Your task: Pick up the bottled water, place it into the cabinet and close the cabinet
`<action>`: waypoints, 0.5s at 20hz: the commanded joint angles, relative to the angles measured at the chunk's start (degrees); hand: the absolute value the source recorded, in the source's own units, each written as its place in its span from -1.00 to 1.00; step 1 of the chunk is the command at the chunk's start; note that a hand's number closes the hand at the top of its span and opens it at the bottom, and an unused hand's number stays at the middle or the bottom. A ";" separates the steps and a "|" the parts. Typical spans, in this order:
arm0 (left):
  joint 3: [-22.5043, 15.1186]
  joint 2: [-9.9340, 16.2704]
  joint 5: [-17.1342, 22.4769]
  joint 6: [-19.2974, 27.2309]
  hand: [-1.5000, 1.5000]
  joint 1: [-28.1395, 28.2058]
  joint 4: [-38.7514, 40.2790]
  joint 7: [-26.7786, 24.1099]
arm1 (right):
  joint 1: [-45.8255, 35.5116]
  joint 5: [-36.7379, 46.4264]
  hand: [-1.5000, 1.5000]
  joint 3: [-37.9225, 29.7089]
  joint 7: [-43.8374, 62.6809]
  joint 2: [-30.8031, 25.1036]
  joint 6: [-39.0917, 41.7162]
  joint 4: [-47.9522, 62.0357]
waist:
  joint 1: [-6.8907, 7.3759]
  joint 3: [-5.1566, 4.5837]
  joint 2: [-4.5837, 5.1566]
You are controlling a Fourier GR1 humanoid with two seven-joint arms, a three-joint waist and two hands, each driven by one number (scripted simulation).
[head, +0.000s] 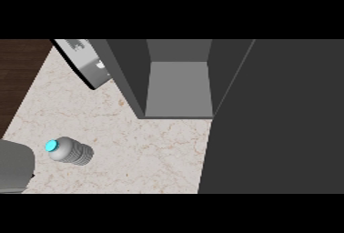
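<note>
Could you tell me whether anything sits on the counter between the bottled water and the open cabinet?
Nothing visible does: bare counter lies between the bottled water and the open cabinet.

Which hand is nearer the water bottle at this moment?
Left, as far as the view shows. Only the left forearm shows, at the lower left edge, just left of the bottled water on the counter. Neither hand itself is in view; the right arm is out of frame.

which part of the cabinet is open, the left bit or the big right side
The left compartment: its door is swung out and the grey inside shows. The wide right panel is that open door's dark face.
</note>
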 commanded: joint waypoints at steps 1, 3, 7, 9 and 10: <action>0.58 -2.81 -1.64 -4.17 -1.00 3.12 -0.46 0.10 | 1.37 3.80 -1.00 3.19 0.99 -0.08 -0.81 -2.51 | -0.01 0.00 -0.02; 0.50 -0.93 -3.70 -3.91 -1.00 -1.32 3.84 0.64 | 0.60 1.64 -1.00 1.66 0.55 -0.13 -1.01 -1.85 | -0.24 0.01 0.06; -2.72 -4.41 -12.03 -7.72 -1.00 -1.01 8.30 -3.79 | -2.06 2.07 -1.00 1.35 4.42 -0.53 -1.98 -4.46 | -0.31 -0.02 0.09; -4.77 -5.14 -15.03 -4.43 -1.00 -3.74 8.26 -2.35 | -5.41 3.87 -1.00 3.30 11.15 0.17 -4.02 -7.49 | -0.43 -0.05 0.13; -2.97 -4.38 -13.88 -3.53 -1.00 -3.79 6.98 -1.27 | 2.95 6.38 -1.00 8.04 3.99 -0.81 -3.60 -7.27 | -0.65 0.00 -0.03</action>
